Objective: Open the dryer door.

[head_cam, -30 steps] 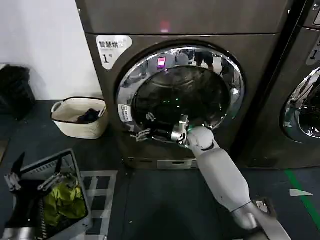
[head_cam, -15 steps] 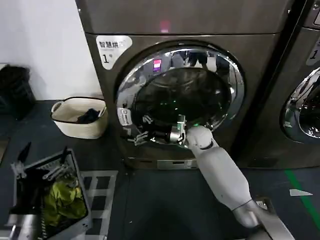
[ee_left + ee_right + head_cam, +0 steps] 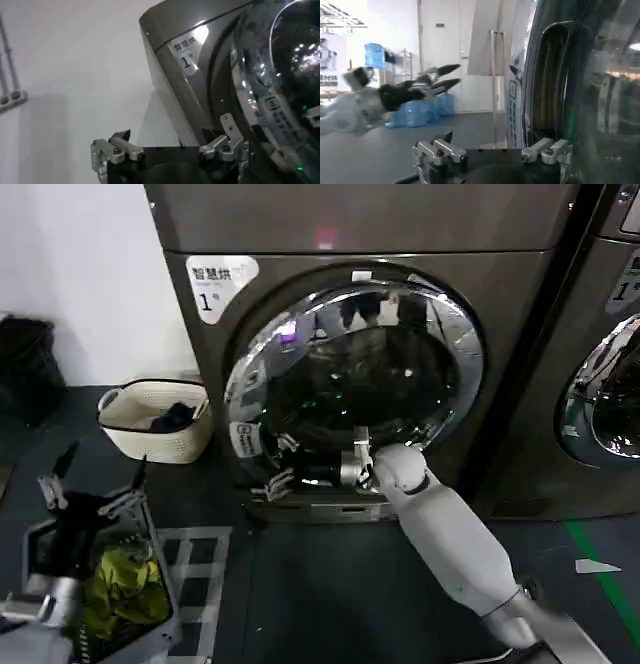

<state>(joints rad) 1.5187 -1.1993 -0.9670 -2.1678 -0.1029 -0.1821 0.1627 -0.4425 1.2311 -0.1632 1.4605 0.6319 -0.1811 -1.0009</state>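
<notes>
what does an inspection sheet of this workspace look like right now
surface: dark floor, checked mat by the machine's front
job's things: door of machine 1 swung partly out on its left side
clutter: cream basket by the wall; grey crate with green cloth
grippers: right claw open at the door's lower left rim; left claw open, raised over the crate
cables: a white cable on the floor by the right arm
surroundings: white wall, second machine on the right
</notes>
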